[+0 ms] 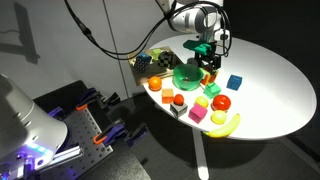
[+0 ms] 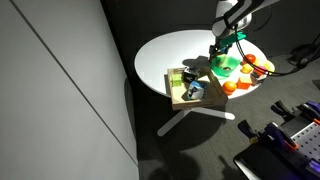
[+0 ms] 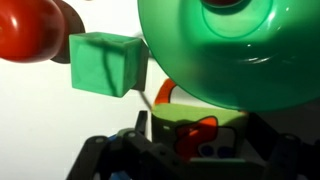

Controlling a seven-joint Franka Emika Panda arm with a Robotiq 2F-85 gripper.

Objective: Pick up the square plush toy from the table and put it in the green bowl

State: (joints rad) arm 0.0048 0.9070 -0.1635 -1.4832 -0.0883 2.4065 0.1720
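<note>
The square plush toy (image 3: 193, 128), orange-red with pale patches, sits between my gripper's fingers (image 3: 196, 142) in the wrist view, and the gripper is only starting to close. The green bowl (image 3: 240, 55) fills the upper right of that view, right beside the toy. In both exterior views the gripper (image 1: 206, 54) (image 2: 226, 47) hangs just above the table at the edge of the bowl (image 1: 186, 73) (image 2: 224, 66). The toy shows as an orange spot (image 1: 209, 67) under the fingers.
A green block (image 3: 104, 62) and a red ball (image 3: 28, 28) lie close to the bowl. On the white round table (image 1: 270, 75) are a blue cube (image 1: 234, 82), a pink cube (image 1: 197, 115), a banana (image 1: 225, 125) and other toys. A wooden box (image 2: 185, 88) stands at the table's edge.
</note>
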